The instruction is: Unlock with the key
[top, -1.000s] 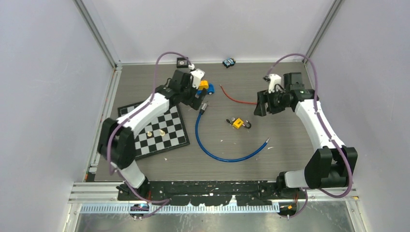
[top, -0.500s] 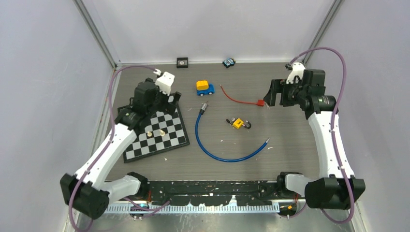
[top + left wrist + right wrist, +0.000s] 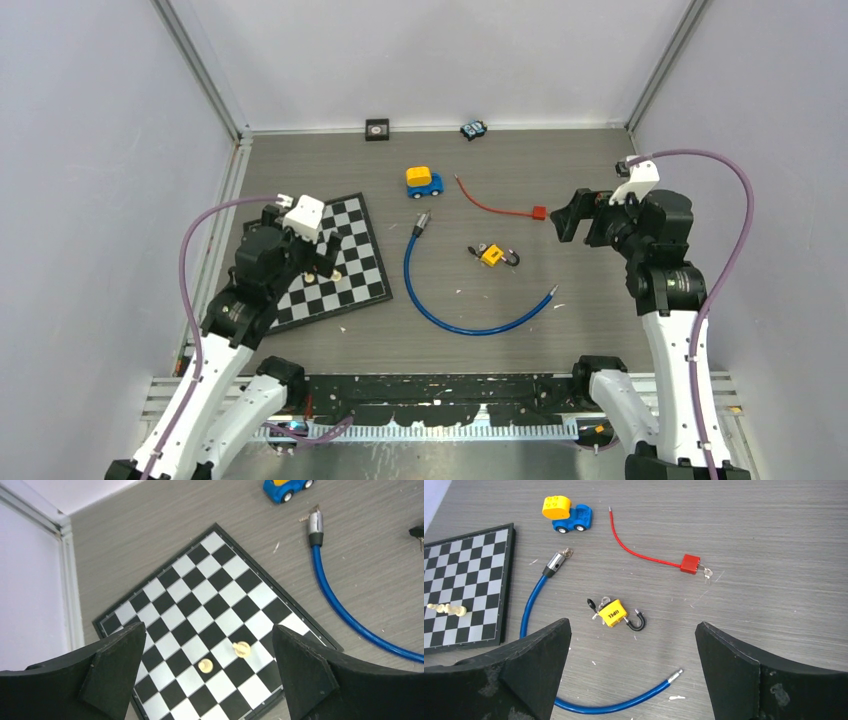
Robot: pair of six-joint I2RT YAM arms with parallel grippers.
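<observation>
Right wrist, not left wrist: yellow padlock (image 3: pixel 613 613) with open shackle (image 3: pixel 639 624).

Grey wood-grain tabletop (image 3: pixel 600 170), lightly scuffed. Plain pale walls (image 3: pixel 430 60) enclose its far, left and right sides. Aluminium posts (image 3: pixel 200 70) rise from its far corners. Lighting even.

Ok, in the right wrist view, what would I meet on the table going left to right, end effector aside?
Chessboard → toy car → yellow padlock → red lock. The blue cable spans several of these, so it is left out.
</observation>
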